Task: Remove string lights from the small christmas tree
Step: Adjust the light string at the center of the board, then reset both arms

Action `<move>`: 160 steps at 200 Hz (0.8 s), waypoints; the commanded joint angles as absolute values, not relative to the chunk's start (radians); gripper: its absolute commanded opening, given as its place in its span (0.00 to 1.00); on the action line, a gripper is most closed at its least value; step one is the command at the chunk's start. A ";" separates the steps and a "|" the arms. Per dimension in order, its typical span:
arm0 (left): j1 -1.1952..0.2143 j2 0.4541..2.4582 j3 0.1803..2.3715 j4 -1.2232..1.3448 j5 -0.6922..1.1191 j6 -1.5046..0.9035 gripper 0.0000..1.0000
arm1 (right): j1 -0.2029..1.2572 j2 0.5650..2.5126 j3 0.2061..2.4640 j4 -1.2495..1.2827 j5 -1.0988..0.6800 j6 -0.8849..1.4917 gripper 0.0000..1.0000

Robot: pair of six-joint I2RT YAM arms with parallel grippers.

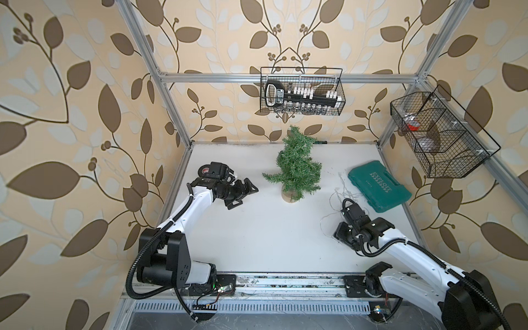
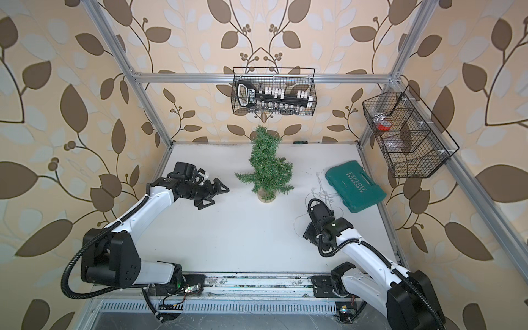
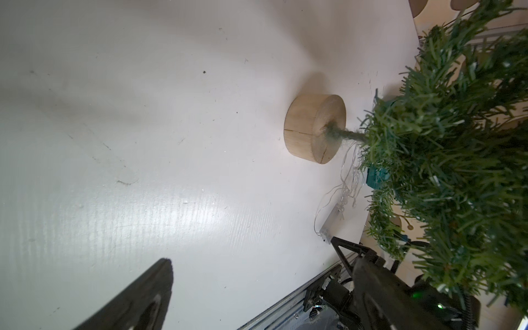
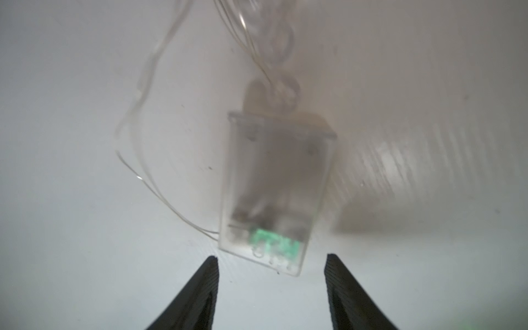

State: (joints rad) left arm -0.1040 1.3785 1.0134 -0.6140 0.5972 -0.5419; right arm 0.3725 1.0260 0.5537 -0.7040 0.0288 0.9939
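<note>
Right claw (image 4: 271,257) spread near string lights (image 4: 274,177); teal case (image 1: 378,187) reads EXPLOIT.

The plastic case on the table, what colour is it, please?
The case is teal, clearest in a top view.

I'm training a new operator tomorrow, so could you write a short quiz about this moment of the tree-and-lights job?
1. True or false: the string lights are wound around the small christmas tree.
2. Pick one. The battery box lies: A) in a wire basket; B) on the table, at the tips of the open right gripper; C) on top of the green case.
3. What does the left gripper hold?

Key: 1 false, they lie on the table. 2 B. 3 nothing; it is open beside the tree.
</note>
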 commanded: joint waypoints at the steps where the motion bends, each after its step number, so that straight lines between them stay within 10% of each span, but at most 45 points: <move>1: -0.106 1.335 1.055 -0.663 0.559 -0.517 0.99 | 0.248 1.115 0.611 -0.614 -0.005 0.907 0.59; 44: -0.106 1.311 1.097 -0.759 0.451 -0.504 0.99 | 0.158 1.312 0.831 -0.579 0.024 0.682 0.68; 67: -0.106 1.302 1.134 -0.794 0.298 -0.460 0.99 | 0.148 1.281 0.926 -0.554 0.112 0.619 0.99; 117: -0.106 1.321 1.132 -0.657 -0.001 -0.229 0.99 | 0.142 1.219 0.878 -0.240 0.443 0.382 0.99; 160: -0.106 1.127 0.689 0.000 -0.181 0.036 0.99 | 0.087 1.214 0.636 0.126 0.425 0.169 0.99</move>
State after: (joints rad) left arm -0.1040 1.2343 0.8909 -0.4007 -0.0166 -0.1764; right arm 0.1215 1.2003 0.7322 -0.0963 0.4007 0.3264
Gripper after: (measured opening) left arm 0.989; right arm 0.994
